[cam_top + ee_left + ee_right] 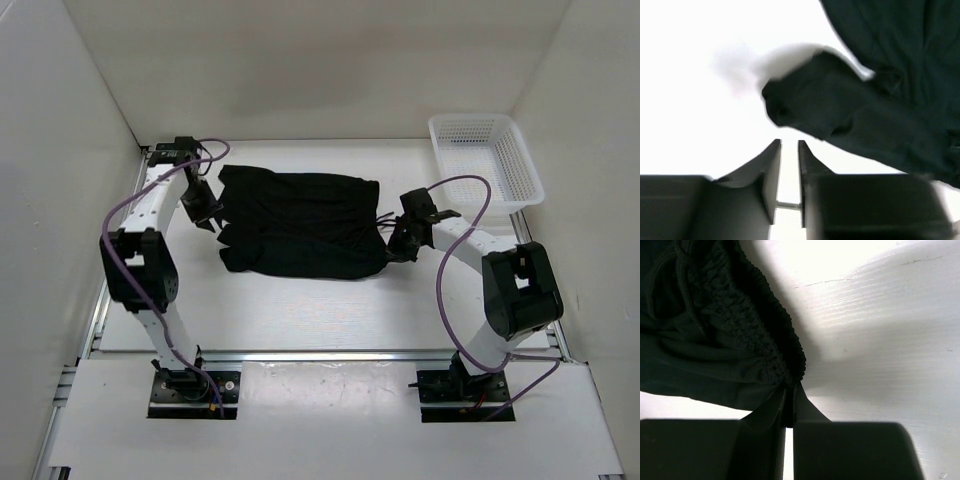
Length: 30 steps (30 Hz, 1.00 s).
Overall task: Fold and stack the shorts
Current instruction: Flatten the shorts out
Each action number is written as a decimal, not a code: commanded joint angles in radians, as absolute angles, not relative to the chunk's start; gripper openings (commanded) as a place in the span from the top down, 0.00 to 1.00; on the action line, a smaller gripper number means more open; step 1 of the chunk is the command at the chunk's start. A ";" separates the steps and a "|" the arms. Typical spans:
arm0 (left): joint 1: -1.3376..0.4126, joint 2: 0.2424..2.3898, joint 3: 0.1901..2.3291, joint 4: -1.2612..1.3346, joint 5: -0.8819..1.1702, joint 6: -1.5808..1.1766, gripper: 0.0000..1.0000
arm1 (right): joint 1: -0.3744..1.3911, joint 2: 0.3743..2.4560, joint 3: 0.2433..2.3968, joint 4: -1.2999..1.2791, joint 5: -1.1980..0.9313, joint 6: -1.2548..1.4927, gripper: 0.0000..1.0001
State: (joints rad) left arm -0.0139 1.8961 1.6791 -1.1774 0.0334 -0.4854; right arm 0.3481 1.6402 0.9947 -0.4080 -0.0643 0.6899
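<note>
The black shorts [300, 225] lie spread across the middle of the white table, with the waistband on the right and the leg ends on the left. My left gripper [210, 222] is at the left leg ends. In the left wrist view it [789, 142] has a narrow gap between its jaws with nothing in it, and a leg end of the shorts [880, 110] lies just ahead of the tips. My right gripper [395, 250] is at the right front corner of the shorts. In the right wrist view it [791, 385] is shut on the gathered elastic waistband [740, 330].
A white plastic mesh basket [485, 155] stands at the back right corner. White walls close in the table on the left, back and right. The drawstring ends [385, 213] poke out at the waistband near the right arm.
</note>
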 commanded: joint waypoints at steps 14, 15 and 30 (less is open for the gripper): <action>0.009 1.994 1.623 -0.997 0.104 -0.476 0.56 | 0.344 1.643 1.066 -0.443 -0.091 0.655 1.00; 0.009 2.003 1.637 -0.997 0.095 -0.476 0.56 | 0.344 1.643 1.055 -0.443 -0.091 0.655 1.00; 0.086 2.253 2.271 -1.199 -0.115 -0.506 0.90 | 0.344 1.582 1.028 -0.465 -0.072 0.655 1.00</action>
State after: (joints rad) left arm 0.0383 2.1651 2.1296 -1.1370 -0.0311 -0.4942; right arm 0.3481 1.6245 1.0248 -0.4480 -0.0811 0.6704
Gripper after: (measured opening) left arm 0.131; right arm 0.024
